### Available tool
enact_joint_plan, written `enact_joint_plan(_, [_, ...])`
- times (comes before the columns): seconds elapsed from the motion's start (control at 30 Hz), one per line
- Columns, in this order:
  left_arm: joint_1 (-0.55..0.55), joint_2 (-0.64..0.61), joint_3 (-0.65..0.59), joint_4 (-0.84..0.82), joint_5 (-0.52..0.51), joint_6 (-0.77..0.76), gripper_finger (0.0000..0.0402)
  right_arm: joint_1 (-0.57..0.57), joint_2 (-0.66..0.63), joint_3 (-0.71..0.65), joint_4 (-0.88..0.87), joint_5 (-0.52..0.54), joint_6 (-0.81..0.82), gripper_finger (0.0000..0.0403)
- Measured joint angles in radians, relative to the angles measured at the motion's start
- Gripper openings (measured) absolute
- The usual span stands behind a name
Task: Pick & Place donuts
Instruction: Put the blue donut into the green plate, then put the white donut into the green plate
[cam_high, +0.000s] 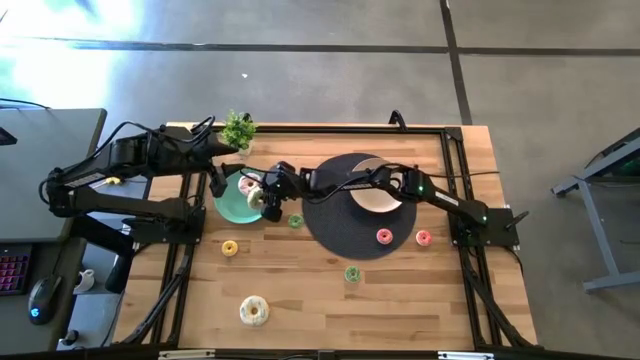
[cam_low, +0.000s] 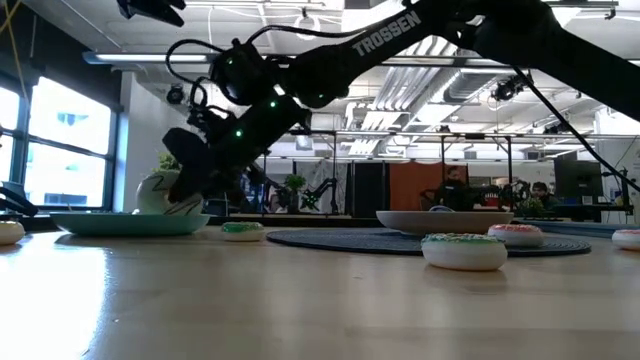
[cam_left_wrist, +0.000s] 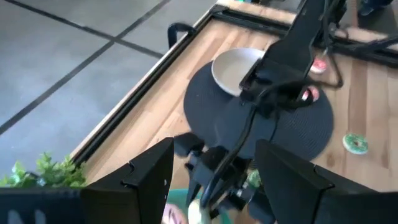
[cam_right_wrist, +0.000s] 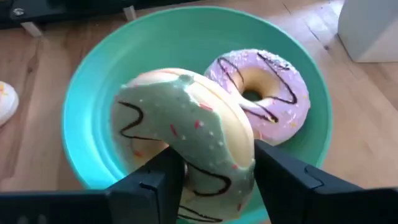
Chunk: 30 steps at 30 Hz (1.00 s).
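My right gripper (cam_right_wrist: 214, 163) reaches across the black mat to the teal plate (cam_high: 228, 208) and is shut on a large pale-green iced donut (cam_right_wrist: 186, 134). It holds this donut over the plate (cam_right_wrist: 99, 68), where a pink-iced donut (cam_right_wrist: 258, 93) lies flat. My left gripper (cam_left_wrist: 211, 155) hangs open just beyond the plate's far-left rim (cam_high: 215, 183) and touches nothing. Loose donuts lie flat on the table: green (cam_high: 295, 220), yellow (cam_high: 230, 247), green (cam_high: 352, 273) and a large white one (cam_high: 254, 311). A pink donut (cam_high: 384, 236) lies on the mat, and another pink one (cam_high: 423, 238) lies beside it. My right gripper pinches one side of the pale-green donut's ring (cam_right_wrist: 236, 155). One finger (cam_right_wrist: 292, 180) is on the outer edge; the other (cam_right_wrist: 155, 180) seems to sit at the hole. The fingers slant down from the table's right. The donut stands on edge (cam_low: 162, 193) just over the plate; whether it touches the plate, I cannot tell.
A beige plate (cam_high: 372, 198) sits on the round black mat (cam_high: 340, 235). A small potted plant (cam_high: 237, 129) stands at the table's far edge, behind the teal plate. Black rails run along the table's left and right sides. Bare wood lies toward the near edge.
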Motion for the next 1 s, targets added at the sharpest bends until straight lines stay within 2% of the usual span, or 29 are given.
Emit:
enact_joint_plan(0.1, [0.0,-0.001,-0.042,-0.062,0.0,-0.034,0.0222,0.0,-0.024,0.0,-0.026,0.015,0.001,0.0182])
enact_joint_plan(0.27, [0.0,0.002,-0.218,-0.09,-0.025,-0.253,0.0222,0.0,-0.064,0.0,-0.018,0.01,-0.007,0.0176])
enact_joint_plan(0.43, [0.0,0.0,-0.362,-0.048,-0.041,-0.322,0.0222,-0.002,-0.081,0.001,-0.025,-0.074,-0.005,0.0168])
enact_joint_plan(0.53, [0.0,0.0,-0.404,-0.002,0.04,-0.311,0.0222,-0.002,-0.079,0.0,-0.048,-0.104,-0.023,0.0163])
enact_joint_plan(0.63, [-0.001,0.0,-0.412,0.015,0.209,-0.243,0.0222,0.004,-0.111,0.0,-0.095,-0.086,-0.085,0.0159])
enact_joint_plan(0.77, [-0.028,0.0,-0.412,0.049,0.425,-0.202,0.0222,0.017,-0.21,0.0,-0.243,-0.012,-0.158,0.0156])
enact_joint_plan(0.87, [-0.1,0.0,-0.412,0.106,0.475,-0.209,0.0222,0.028,-0.308,0.0,-0.402,0.017,-0.175,0.0157])
enact_joint_plan(1.0, [-0.259,0.047,-0.411,0.214,0.472,-0.226,0.0222,0.045,-0.434,-0.002,-0.602,0.04,-0.149,0.0155])
